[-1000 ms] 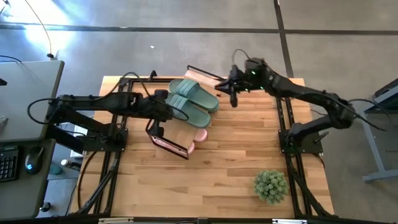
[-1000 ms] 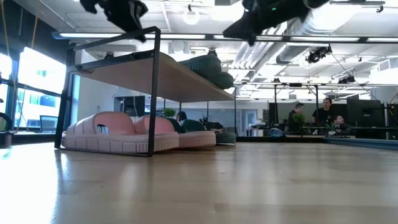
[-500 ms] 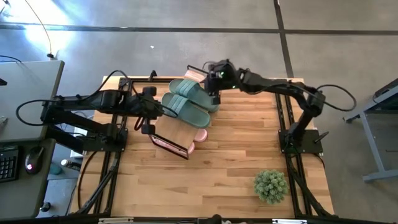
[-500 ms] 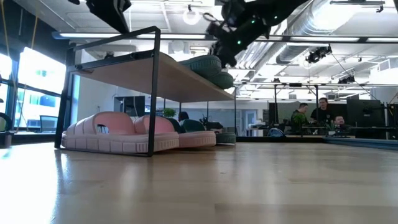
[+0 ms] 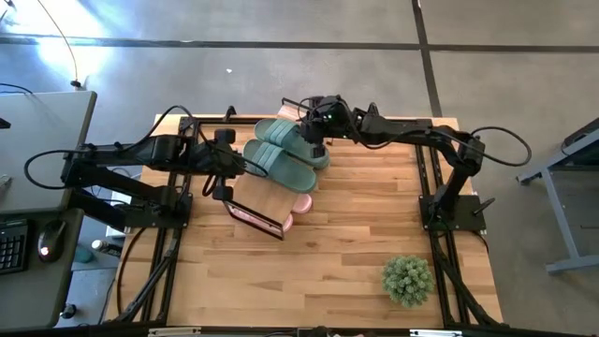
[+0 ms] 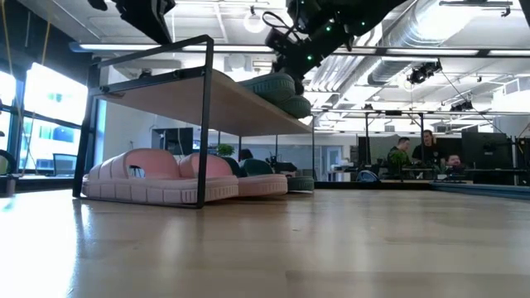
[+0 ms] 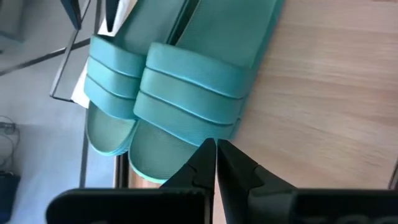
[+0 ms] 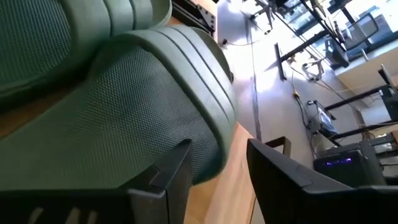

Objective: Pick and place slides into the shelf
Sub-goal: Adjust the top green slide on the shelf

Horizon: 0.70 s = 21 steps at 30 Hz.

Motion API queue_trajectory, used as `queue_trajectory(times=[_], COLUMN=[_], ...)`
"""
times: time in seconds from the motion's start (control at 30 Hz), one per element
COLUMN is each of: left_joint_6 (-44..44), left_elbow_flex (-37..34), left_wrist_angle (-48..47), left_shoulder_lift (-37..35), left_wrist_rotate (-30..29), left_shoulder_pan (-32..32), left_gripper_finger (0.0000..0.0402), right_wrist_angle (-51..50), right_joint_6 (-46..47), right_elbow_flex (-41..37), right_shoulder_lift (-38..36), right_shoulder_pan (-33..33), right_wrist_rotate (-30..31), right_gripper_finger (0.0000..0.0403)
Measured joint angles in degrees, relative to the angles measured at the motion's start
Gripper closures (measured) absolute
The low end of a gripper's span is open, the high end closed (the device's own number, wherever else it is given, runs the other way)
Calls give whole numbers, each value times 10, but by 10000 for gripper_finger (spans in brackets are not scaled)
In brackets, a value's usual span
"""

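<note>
Two sage green slides (image 5: 285, 154) lie side by side, soles down, on the bamboo top of the shelf (image 5: 257, 201). A pale pink pair (image 6: 161, 178) rests on the table under the shelf. My right gripper (image 5: 315, 131) is open just above the outer side of the farther green slide (image 8: 186, 106), with one finger over the footbed and one past the rim. My left gripper (image 7: 215, 155) is shut, at the toe ends of the green slides (image 7: 161, 155) and above the shelf's left end (image 6: 145, 16). My right gripper comes at the outer side of the farther green slide from the table's right side, slanting down. Its open fingers (image 8: 165, 177) stand on either side of the slide's outer rim. I cannot tell whether they touch it. The slide lies flat on the shelf top.
A small green potted plant (image 5: 408, 279) stands near the table's front right. The shelf's black wire frame (image 6: 203, 116) rises around the plank top. Bare tabletop (image 5: 356, 225) lies to the right of and in front of the shelf. People sit far off in the room (image 6: 418, 153).
My right gripper has moved a short way toward the table's left and come down close over the outer side of the farther green slide. My left gripper has drawn back a little toward the table's left edge, away from the slides.
</note>
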Motion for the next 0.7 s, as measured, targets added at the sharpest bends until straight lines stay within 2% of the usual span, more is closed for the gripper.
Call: queue_trajectory(times=[0.33, 0.5, 0.7], left_joint_6=[4, 3, -1], left_elbow_flex=[0, 0, 0], left_wrist_angle=[2, 1, 1], left_shoulder_lift=[0, 0, 0], left_wrist_rotate=[-14, -14, -14], left_shoulder_pan=[0, 0, 0], left_gripper_finger=[396, 396, 396], right_wrist_angle=[12, 27, 48], right_joint_6=[2, 14, 15], right_elbow_flex=[0, 0, 0], right_shoulder_lift=[17, 28, 28], right_shoulder_pan=[0, 0, 0], right_wrist_rotate=[-1, 26, 24], right_gripper_finger=[256, 256, 272])
